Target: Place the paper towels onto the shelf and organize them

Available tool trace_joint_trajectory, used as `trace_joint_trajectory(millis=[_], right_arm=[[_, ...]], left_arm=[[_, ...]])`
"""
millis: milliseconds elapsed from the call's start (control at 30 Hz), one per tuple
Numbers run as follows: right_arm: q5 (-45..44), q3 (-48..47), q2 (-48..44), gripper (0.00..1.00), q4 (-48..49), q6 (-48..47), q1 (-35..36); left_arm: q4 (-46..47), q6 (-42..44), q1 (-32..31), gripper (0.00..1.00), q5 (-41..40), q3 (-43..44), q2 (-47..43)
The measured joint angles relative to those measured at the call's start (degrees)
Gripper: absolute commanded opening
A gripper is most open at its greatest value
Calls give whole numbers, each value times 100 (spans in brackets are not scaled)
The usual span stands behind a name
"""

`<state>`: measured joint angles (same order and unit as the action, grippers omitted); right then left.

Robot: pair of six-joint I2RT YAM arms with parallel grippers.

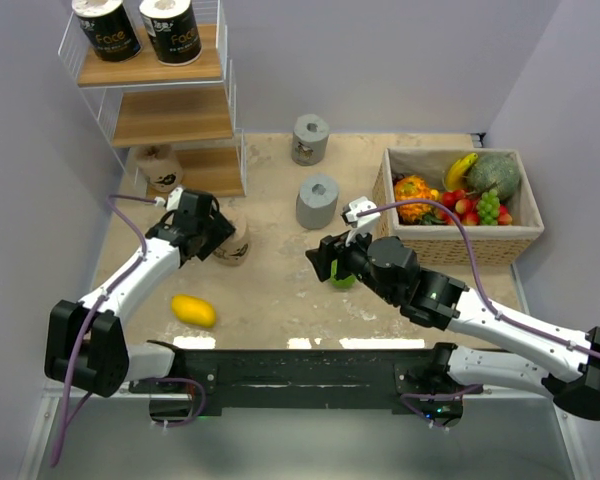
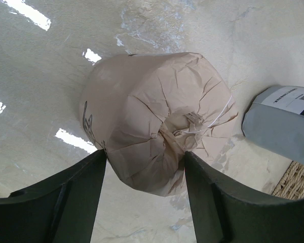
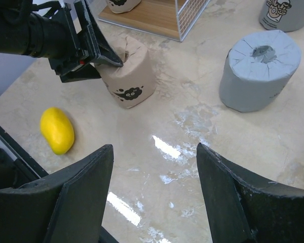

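A tan paper towel roll point(image 1: 233, 244) stands upright on the table; it also shows in the left wrist view point(image 2: 152, 116) and the right wrist view point(image 3: 129, 76). My left gripper point(image 1: 218, 232) point(image 2: 145, 157) is open, with its jaws straddling the near top part of this roll and their tips touching the paper. My right gripper point(image 1: 330, 262) point(image 3: 154, 157) is open and empty above the table. The shelf point(image 1: 170, 120) stands at the far left, with two black rolls point(image 1: 140, 28) on its top board and a second tan roll point(image 1: 160, 170) at its bottom board. Two grey rolls point(image 1: 318, 200) point(image 1: 310, 138) stand mid-table.
A wicker basket point(image 1: 460, 245) of fruit stands at the right. A yellow fruit point(image 1: 193, 310) lies at the near left. A green fruit point(image 1: 343, 281) is partly hidden under my right gripper. One grey roll point(image 2: 283, 121) is close on the right of the tan roll.
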<state>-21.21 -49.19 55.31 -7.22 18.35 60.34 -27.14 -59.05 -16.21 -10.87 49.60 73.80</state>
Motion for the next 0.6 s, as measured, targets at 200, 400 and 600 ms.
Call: trace_joint_trajectory(millis=[200, 400, 600], right_arm=[[-37, 0, -20, 70, -68, 0, 0], [-42, 0, -20, 70, -103, 2, 0], [-42, 0, -17, 70, -107, 4, 0]], left_arm=[[-48, 4, 0, 74, -37, 70, 42], [-271, 2, 0, 77, -232, 249, 48], [-398, -37, 0, 76, -433, 337, 48]])
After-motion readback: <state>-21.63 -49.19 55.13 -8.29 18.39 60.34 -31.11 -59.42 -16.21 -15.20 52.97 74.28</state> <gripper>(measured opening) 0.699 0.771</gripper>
